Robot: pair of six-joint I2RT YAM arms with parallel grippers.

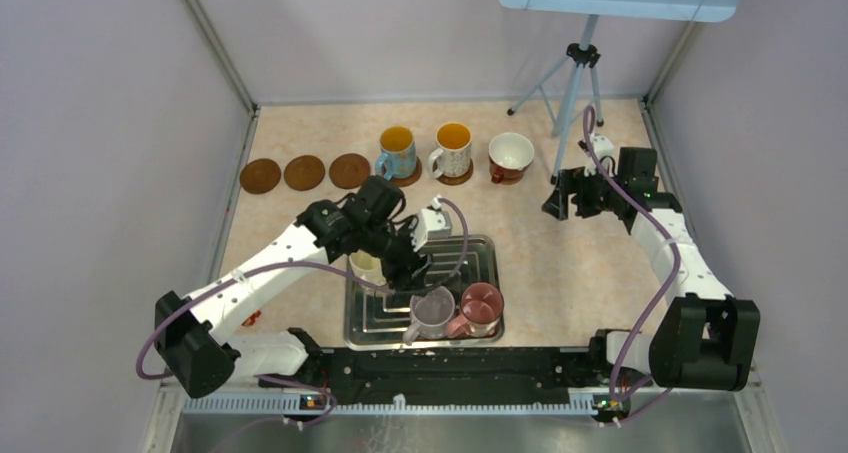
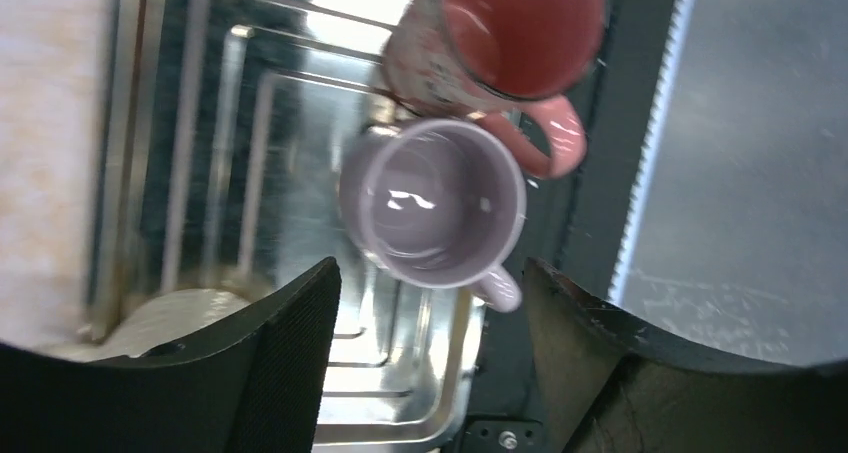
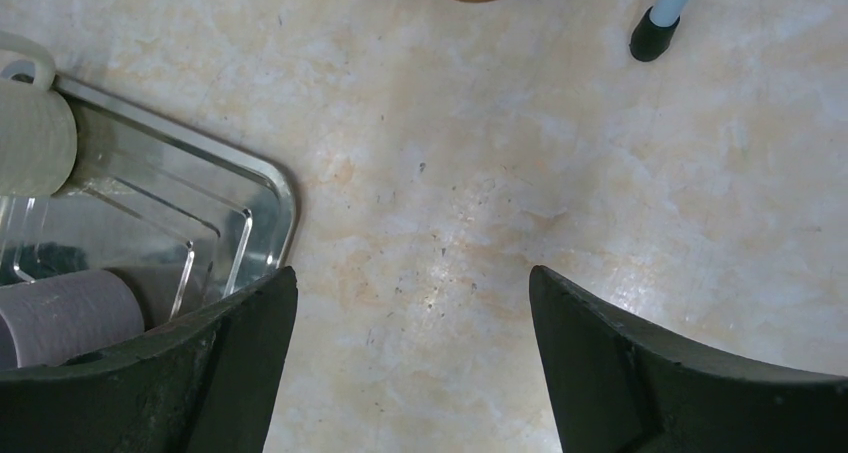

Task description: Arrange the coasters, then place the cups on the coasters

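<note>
The left gripper (image 1: 410, 273) hangs open and empty over the silver tray (image 1: 482, 256). The lilac mug (image 1: 432, 311) is just ahead of its fingertips, the pink mug (image 1: 482, 307) beside that, and the cream mug (image 1: 366, 265) at its side. Far behind it, three mugs (image 1: 453, 149) stand on coasters beside three bare coasters (image 1: 304, 172). The right gripper (image 1: 558, 198) hovers over the table (image 1: 560, 273).

From the left wrist, nothing lies between the spread fingers (image 2: 290, 363); the lilac mug stands upright just beyond them.

From the right wrist, the jaws gape empty, with the tray's corner ahead and to one side.

Shiny ribbed metal tray (image 2: 200, 123), glossy lilac mug (image 2: 430, 203), mottled matt tabletop (image 3: 480, 173)
</note>
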